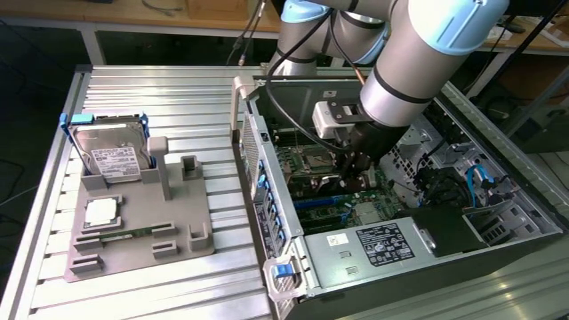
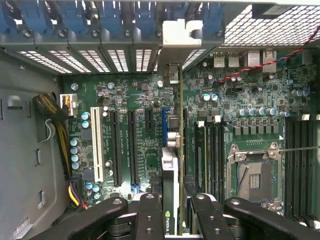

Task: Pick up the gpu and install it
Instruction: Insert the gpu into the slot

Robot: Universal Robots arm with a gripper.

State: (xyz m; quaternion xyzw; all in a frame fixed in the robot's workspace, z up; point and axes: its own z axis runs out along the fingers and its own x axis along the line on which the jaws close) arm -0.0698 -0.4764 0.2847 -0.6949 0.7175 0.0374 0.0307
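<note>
The gpu (image 2: pixel 171 165) is seen edge-on as a thin card standing upright over the green motherboard (image 2: pixel 140 100), beside a blue slot (image 2: pixel 164 125). Its silver end bracket (image 2: pixel 181 35) sits against the row of blue-clipped rear slot openings. My gripper (image 2: pixel 174 217) is shut on the card's upper edge, with one black finger (image 2: pixel 149 215) on each side. In the exterior view the gripper (image 1: pixel 356 179) reaches down inside the open computer case (image 1: pixel 266 167), over the motherboard. Whether the card is pressed into the slot, I cannot tell.
A silver hard drive (image 1: pixel 111 157) in a blue frame stands on a grey fixture plate (image 1: pixel 178 227) at the exterior view's left, with a processor chip (image 1: pixel 102 212) and a green memory stick (image 1: pixel 120 233). Inside the case are the power supply (image 1: pixel 378 243), cables (image 1: pixel 480 180) and the processor socket (image 2: pixel 252 172).
</note>
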